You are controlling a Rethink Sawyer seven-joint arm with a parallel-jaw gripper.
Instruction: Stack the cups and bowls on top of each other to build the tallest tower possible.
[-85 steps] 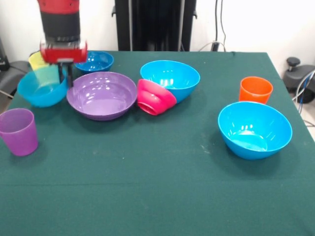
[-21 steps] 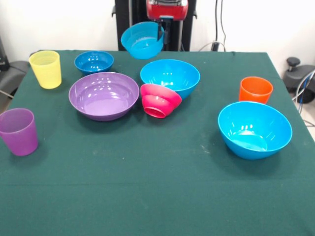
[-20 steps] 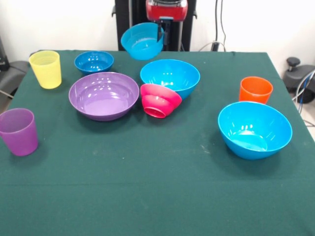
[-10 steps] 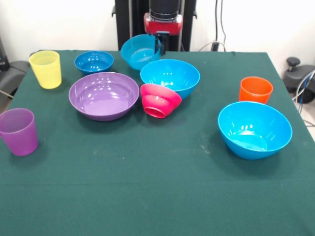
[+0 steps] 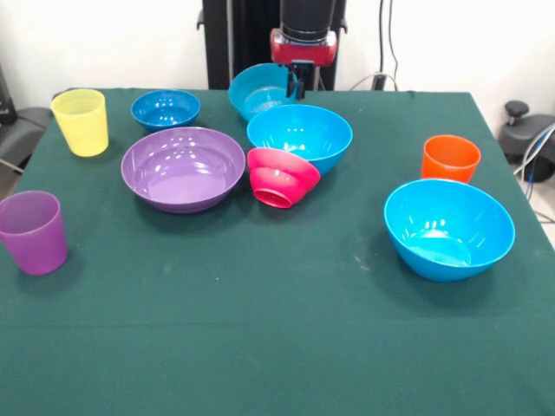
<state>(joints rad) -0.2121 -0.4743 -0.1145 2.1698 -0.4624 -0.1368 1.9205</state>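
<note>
My gripper (image 5: 297, 84) hangs at the table's far side, shut on the rim of a light blue bowl (image 5: 258, 89), which sits low behind a larger blue bowl (image 5: 300, 134). A magenta bowl (image 5: 279, 176) leans tilted against that larger bowl. A wide purple bowl (image 5: 183, 166) lies left of it, and a small dark blue bowl (image 5: 165, 108) lies behind. Another large blue bowl (image 5: 449, 227) sits at the right. The yellow cup (image 5: 81, 121) stands far left, the purple cup (image 5: 33, 231) near left, the orange cup (image 5: 450, 158) at the right.
The green tablecloth (image 5: 260, 329) covers the table. The robot's black pedestal (image 5: 247, 39) stands behind the far edge. Cables (image 5: 538, 147) and a dark object lie off the table's right side.
My gripper carried the light blue bowl from beside the yellow cup at the left to the far middle. In the last second it came down and moved right, behind the larger blue bowl.
</note>
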